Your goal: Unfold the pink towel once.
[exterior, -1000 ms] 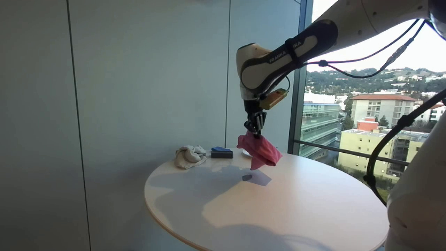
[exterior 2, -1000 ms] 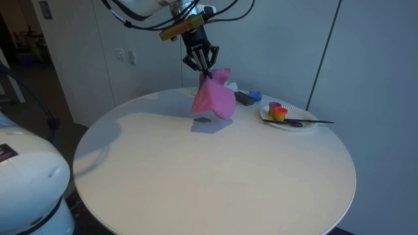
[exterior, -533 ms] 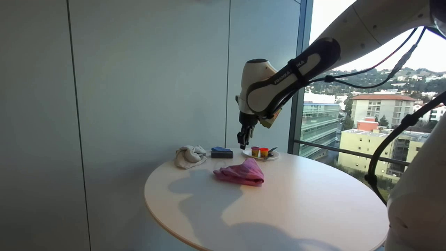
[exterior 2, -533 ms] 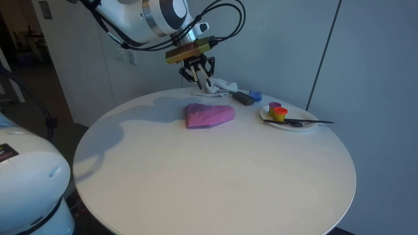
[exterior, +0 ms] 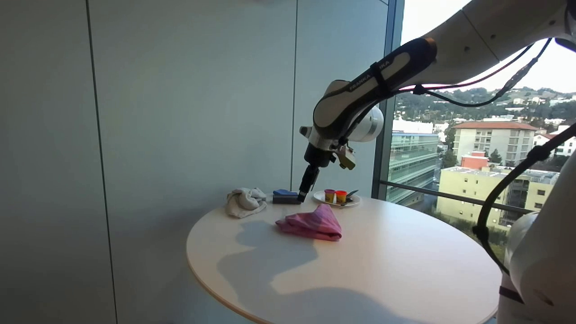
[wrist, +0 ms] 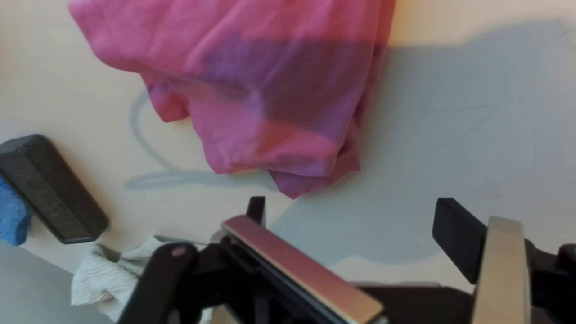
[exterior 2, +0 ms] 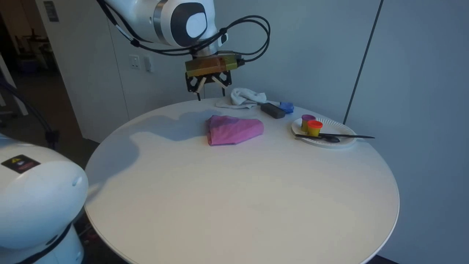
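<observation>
in an exterior view, the towel [exterior 2: 236, 131] lies folded and rumpled on the table [exterior 2: 238, 198], toward the far edge. the gripper [exterior 2: 211, 96] hangs above the table, apart from the towel, with its jaws spread wide. farther back than the towel are a pale cloth [exterior 2: 247, 96], then to its right a dark block [exterior 2: 273, 110] and, just beside that, a blue lump [exterior 2: 287, 107]. right of the towel sits a plate [exterior 2: 337, 127] with two tubs [exterior 2: 314, 129] and a spoon [exterior 2: 332, 139]. a shadow [wrist: 297, 76] falls across part of the towel.
</observation>
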Available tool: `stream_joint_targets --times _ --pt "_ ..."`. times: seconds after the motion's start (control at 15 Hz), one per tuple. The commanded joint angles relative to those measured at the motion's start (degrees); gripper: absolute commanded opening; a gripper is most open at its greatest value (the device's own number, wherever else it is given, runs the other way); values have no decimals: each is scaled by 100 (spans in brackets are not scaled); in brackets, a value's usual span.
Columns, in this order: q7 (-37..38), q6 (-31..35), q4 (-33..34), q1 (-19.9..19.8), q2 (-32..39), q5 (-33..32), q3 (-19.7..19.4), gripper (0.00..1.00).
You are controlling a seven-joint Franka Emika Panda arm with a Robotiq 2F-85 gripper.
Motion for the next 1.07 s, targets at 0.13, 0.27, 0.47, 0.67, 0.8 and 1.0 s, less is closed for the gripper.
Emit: stream_joint_targets --times 0.13,0.27,0.47,0.67,0.8,1.0 --pt "623 -1378 793 -439 780 -773 386 100" --pt "1116 -1654 1052 -575 1050 -1315 512 100" --pt "1327 -1924 1412 -622 1432 -1570 573 100" --pt "1346 -2192 1698 -625 1702 -1591 640 100" --pt "1324 -2294 1898 -617 1854 -1590 690 100" --pt "1408 -2415 2170 -627 2084 -1645 743 100"
